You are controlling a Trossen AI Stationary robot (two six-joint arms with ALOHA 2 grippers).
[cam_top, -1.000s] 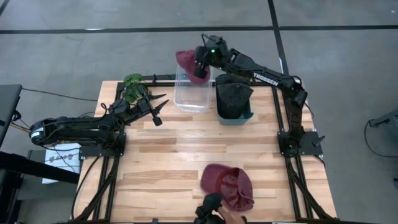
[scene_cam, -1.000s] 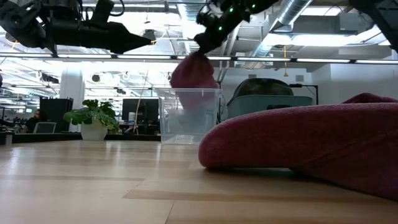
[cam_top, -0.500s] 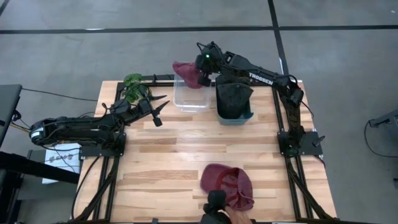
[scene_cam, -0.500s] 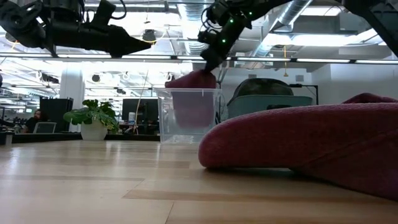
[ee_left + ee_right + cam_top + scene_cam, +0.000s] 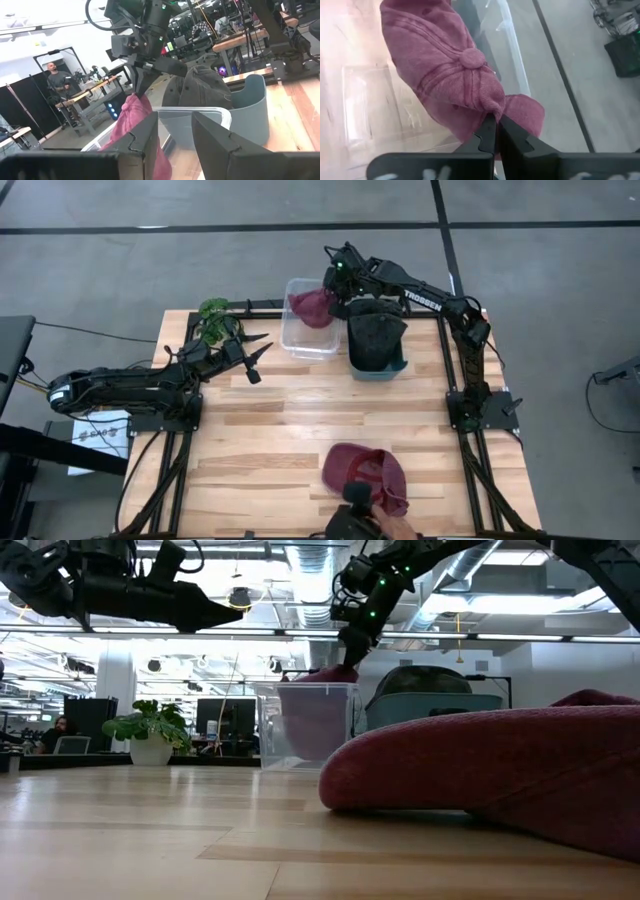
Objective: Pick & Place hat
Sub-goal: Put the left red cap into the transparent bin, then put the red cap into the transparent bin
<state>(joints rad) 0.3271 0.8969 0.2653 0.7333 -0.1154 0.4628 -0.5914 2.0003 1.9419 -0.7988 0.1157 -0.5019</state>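
Wooden slats form the table (image 5: 300,420) you are working over, set on a grey floor. Taking the high view as your clock face, locate the clear bin (image 5: 308,332) near 12 o'clock, at the far edge. Just beside it toward 1 o'clock stands the teal tub (image 5: 378,366), which holds a dark cap (image 5: 373,333).

Check the right gripper (image 5: 335,288): it hangs over the clear bin with its fingers pinched tight on the maroon hat (image 5: 312,306). The right wrist view shows the grip on a fold of fabric near the crown button, and the hat's body hanging inside the bin walls. In the low view, the hat fills the bin's upper part, with its top at the rim.

Check the left gripper (image 5: 255,356): it hovers above the table near 10 o'clock, just left of the bin, fingers parted and holding nothing. A potted plant (image 5: 213,320) sits just beyond it.

Note a second maroon hat (image 5: 365,476) lying near 6 o'clock, at the near edge.
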